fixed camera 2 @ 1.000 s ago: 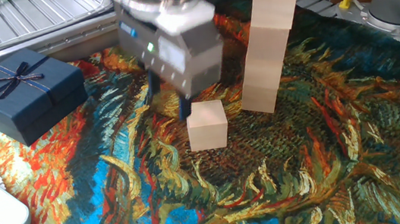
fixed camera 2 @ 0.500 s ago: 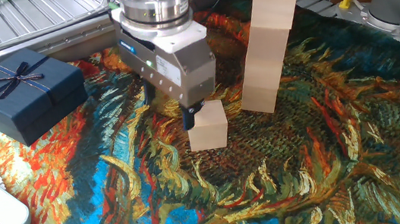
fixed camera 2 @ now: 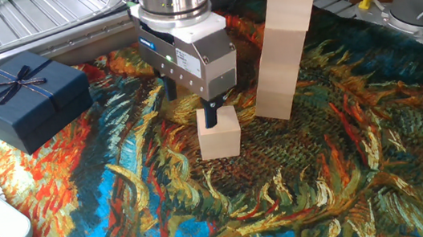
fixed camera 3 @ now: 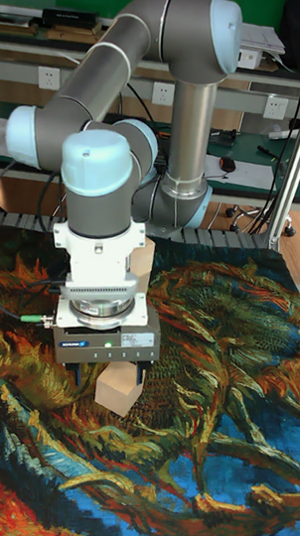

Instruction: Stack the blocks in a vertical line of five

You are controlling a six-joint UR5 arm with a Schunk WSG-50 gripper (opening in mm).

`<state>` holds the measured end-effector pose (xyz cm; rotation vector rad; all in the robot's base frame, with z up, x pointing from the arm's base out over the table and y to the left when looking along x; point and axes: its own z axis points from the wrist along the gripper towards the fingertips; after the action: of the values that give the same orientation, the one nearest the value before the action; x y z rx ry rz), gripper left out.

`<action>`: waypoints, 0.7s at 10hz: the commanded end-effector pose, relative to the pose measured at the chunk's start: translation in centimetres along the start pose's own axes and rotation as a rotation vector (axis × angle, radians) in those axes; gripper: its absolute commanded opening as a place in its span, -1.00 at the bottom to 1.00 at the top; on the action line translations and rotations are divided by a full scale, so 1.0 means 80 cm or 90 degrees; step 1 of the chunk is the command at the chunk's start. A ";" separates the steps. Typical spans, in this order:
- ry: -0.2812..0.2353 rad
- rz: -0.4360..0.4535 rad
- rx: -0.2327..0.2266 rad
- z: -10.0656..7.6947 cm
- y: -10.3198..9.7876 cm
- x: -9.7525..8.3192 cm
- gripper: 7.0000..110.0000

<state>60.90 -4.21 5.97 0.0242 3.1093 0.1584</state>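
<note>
Fixed view: the gripper (fixed camera 2: 191,107) hangs right over the loose block (fixed camera 2: 219,133), fingers spread wide, one finger at its back edge. The tall stack (fixed camera 2: 284,43) stands just to the right. Tall fixed view: the block (fixed camera 3: 118,388) sits on the cloth, right under the gripper (fixed camera 3: 106,373).

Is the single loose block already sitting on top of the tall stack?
No, the loose block rests on the patterned cloth beside the stack, with the tool lowered right over it.
</note>
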 end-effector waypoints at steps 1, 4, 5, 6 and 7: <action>-0.011 0.055 -0.025 0.007 0.005 0.002 0.57; -0.016 0.094 -0.016 0.024 0.006 0.001 0.57; -0.008 0.105 -0.004 0.028 0.004 0.006 0.57; -0.008 0.114 0.008 0.033 0.002 0.007 0.57; -0.004 0.123 0.010 0.038 0.004 0.009 0.57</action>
<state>60.44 -3.77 3.77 0.2497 3.0969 0.1517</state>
